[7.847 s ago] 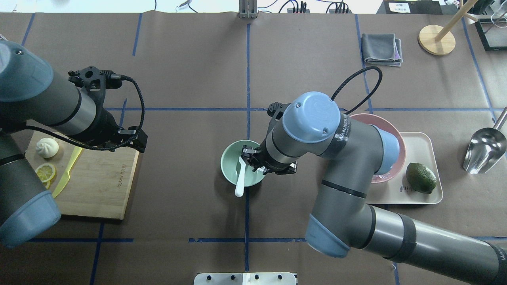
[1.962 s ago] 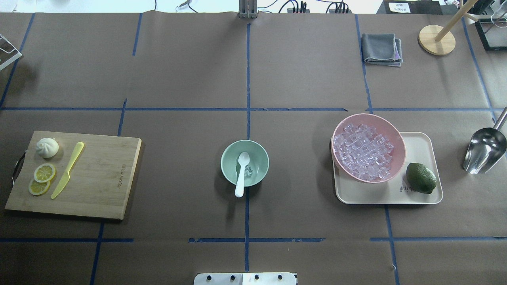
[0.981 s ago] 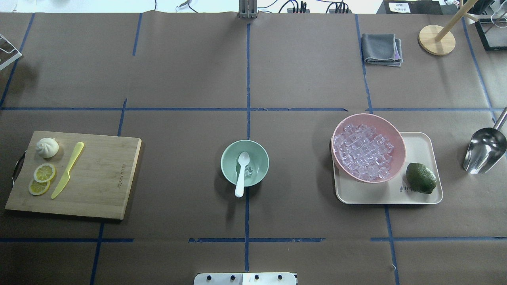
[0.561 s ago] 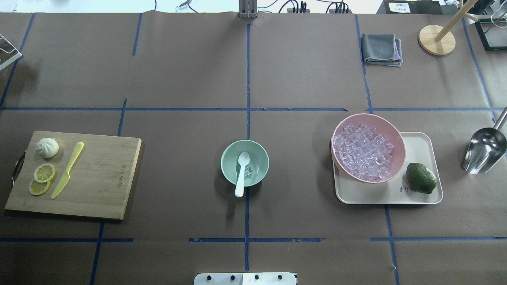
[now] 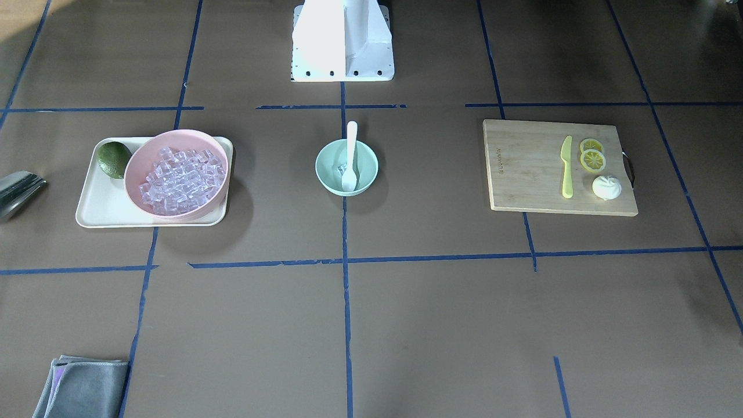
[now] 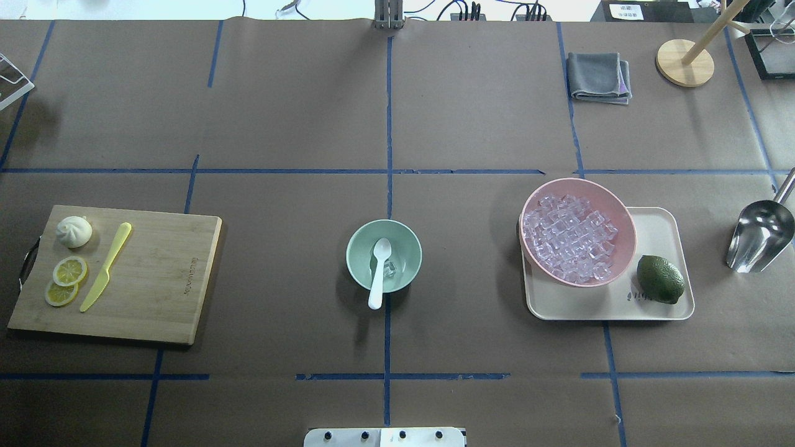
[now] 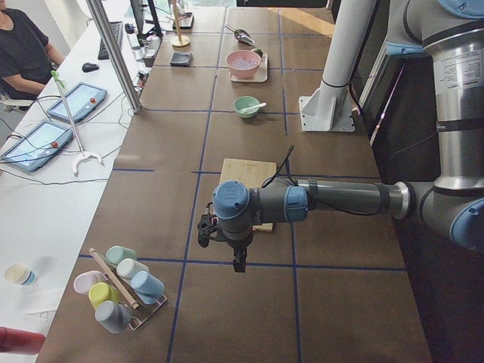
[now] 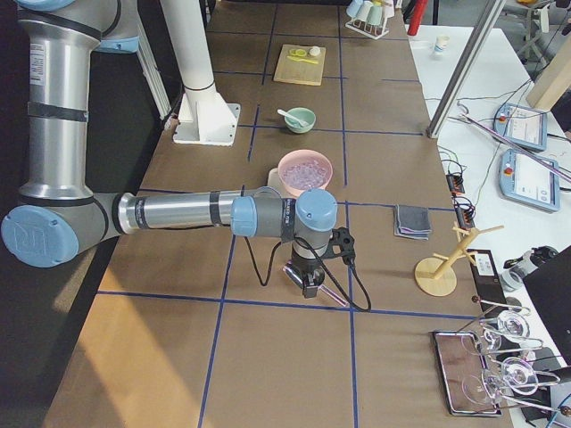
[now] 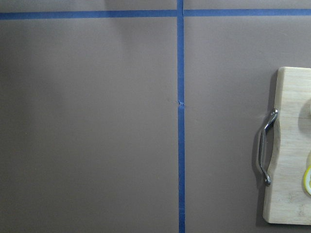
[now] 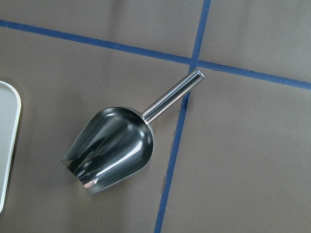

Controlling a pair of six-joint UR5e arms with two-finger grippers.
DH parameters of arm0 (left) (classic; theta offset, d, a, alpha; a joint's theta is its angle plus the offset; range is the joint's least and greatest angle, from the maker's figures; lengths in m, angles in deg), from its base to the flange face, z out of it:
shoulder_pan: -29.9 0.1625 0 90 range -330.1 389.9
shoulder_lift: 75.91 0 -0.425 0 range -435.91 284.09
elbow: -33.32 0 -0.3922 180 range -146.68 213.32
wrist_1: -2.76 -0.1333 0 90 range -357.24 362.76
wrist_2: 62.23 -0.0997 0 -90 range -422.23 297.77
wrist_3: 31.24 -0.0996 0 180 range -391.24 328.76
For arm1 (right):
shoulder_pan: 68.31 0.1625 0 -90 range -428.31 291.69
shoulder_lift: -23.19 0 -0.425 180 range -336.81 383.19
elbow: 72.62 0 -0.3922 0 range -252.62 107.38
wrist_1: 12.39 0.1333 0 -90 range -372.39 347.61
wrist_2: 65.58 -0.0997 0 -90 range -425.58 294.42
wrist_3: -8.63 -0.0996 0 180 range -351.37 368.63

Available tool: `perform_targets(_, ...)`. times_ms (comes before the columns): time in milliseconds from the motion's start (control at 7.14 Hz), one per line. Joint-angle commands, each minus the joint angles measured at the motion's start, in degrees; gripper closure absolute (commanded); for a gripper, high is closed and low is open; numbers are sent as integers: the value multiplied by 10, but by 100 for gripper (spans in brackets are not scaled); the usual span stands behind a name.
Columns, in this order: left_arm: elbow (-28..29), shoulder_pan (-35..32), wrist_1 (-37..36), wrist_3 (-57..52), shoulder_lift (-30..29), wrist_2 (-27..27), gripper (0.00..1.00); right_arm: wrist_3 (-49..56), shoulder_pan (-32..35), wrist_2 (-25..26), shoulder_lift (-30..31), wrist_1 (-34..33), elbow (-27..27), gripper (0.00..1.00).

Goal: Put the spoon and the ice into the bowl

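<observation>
**Op:** Where do the task's things sit?

**Log:** Starting at the robot's side: the spoon (image 6: 378,276) has its handle end poking over the near rim of the bowl (image 6: 355,248). Its scoop lies inside, with the long axis along the centre tape line (image 6: 386,347). A little ice (image 6: 390,269) rests beside the scoop on the bowl's floor. You can count both as in, by my reading.

**Op:** And the pincers?

**Log:** Both are well away from the bowl, one toward each end of the worktop (image 6: 286,112).
- The left pincer (image 7: 239,265) hangs past the handle end of the cutting board (image 6: 161,279).
- The right pincer (image 8: 308,287) hangs above the metal scoop (image 10: 109,150), beyond the tray (image 6: 658,230).

Only the side views show them, so you cannot tell how far either stands open, but both hold nothing. If you want more ice, the pink bowl (image 6: 628,211) lies toward the right arm, which I judge the nearer.
</observation>
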Motion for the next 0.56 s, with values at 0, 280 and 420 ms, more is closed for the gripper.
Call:
perform_targets(0, -1, 0, 0, 0, 0, 1, 0, -1, 0, 0, 0, 0, 2, 0)
perform_targets(280, -4, 0, 2, 0, -1, 1, 0, -1, -1, 0, 0, 0, 1, 0)
perform_targets(420, -11, 0, -2, 0, -1, 2, 0, -1, -1, 1, -2, 1, -2, 0)
